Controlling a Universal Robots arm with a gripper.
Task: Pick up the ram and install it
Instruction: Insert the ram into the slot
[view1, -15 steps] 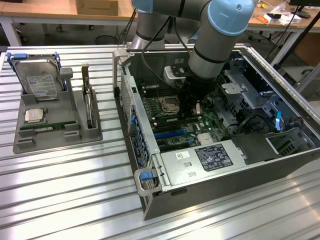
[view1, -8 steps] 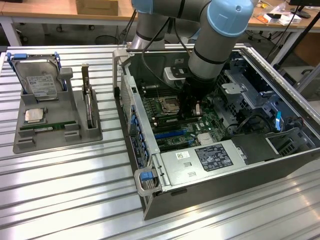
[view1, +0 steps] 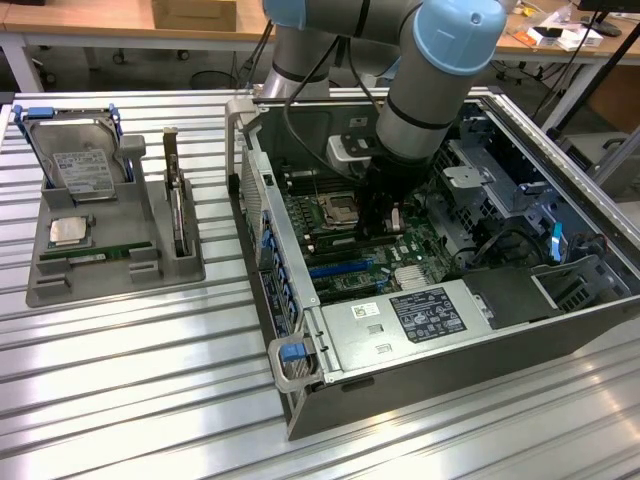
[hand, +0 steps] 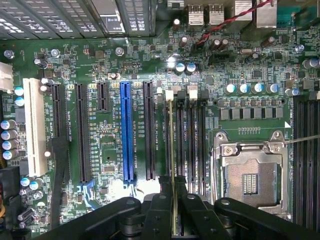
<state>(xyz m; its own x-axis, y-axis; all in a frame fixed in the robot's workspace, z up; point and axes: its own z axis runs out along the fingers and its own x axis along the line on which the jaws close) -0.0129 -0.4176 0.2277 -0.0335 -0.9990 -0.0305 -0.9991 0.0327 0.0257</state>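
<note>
The ram (hand: 171, 150) shows edge-on in the wrist view as a thin pale strip, standing upright along the outermost memory slot beside the white latch (hand: 169, 93). My gripper (hand: 173, 212) is shut on the strip's near end, one black finger (hand: 159, 205) on each side. Whether the ram touches the slot I cannot tell. The open processor socket (hand: 250, 175) lies just past the neighbouring dark slots (hand: 192, 140). In the exterior view my gripper (view1: 385, 215) reaches down inside the open computer case (view1: 300, 400), above the green motherboard (view1: 345, 265).
A grey tray (view1: 110, 275) on the exterior view's left holds a hard drive (view1: 80, 170), a silver processor chip (view1: 68, 231), a green stick (view1: 95, 253) and an upright card (view1: 176, 205). The blue slot (hand: 127, 135) and case walls hem in the gripper.
</note>
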